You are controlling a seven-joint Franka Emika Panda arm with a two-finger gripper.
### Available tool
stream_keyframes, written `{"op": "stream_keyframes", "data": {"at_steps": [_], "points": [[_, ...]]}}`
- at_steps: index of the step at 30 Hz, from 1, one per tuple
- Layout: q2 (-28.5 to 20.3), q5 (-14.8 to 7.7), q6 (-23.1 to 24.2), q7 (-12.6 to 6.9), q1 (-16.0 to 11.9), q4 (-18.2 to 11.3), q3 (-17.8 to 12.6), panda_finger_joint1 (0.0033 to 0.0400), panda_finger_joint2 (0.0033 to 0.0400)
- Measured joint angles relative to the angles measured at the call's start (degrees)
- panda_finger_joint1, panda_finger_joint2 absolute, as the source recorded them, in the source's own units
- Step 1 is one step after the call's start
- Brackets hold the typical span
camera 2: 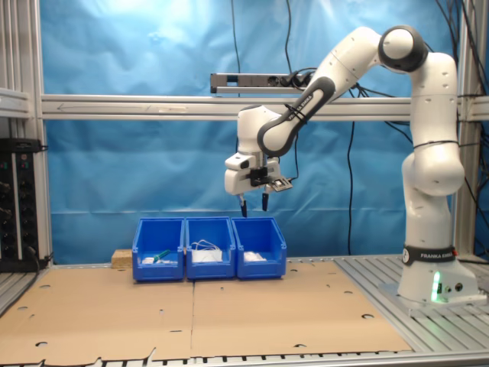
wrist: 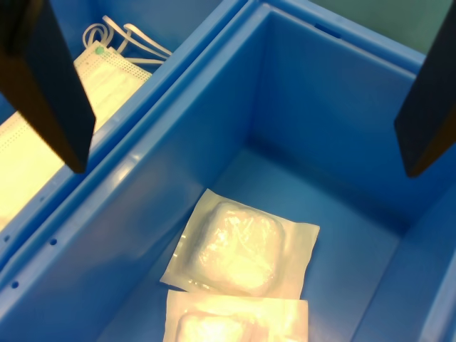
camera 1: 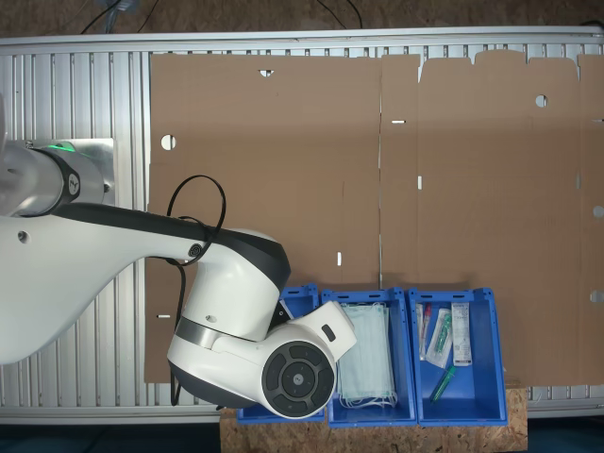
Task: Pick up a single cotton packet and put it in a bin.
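Two cotton packets lie flat on the floor of a blue bin (wrist: 313,121). One clear packet with its white pad (wrist: 239,246) shows whole, and a second packet (wrist: 235,320) lies against it at the picture's edge. My gripper (wrist: 242,167) hangs above this bin, open, its black fingers (wrist: 50,85) wide apart with nothing between them. In the second exterior view the gripper (camera 2: 254,205) hovers just over the bin (camera 2: 260,264) at the row's right end, where white packets (camera 2: 254,257) peek over the rim. In the first exterior view my arm covers most of that bin (camera 1: 300,298).
Three blue bins stand side by side at the cardboard sheet's (camera 1: 283,170) edge. The middle bin (camera 1: 368,415) holds pale green face masks (wrist: 43,142). The end bin (camera 1: 458,411) holds syringes and tubes. A wooden board (camera 1: 377,439) lies under the bins.
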Motion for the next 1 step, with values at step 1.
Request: {"op": "stream_keyframes", "data": {"at_steps": [1], "points": [[0.0,0.0,0.0,0.0,0.0,0.0,0.0,0.04,0.04]]}}
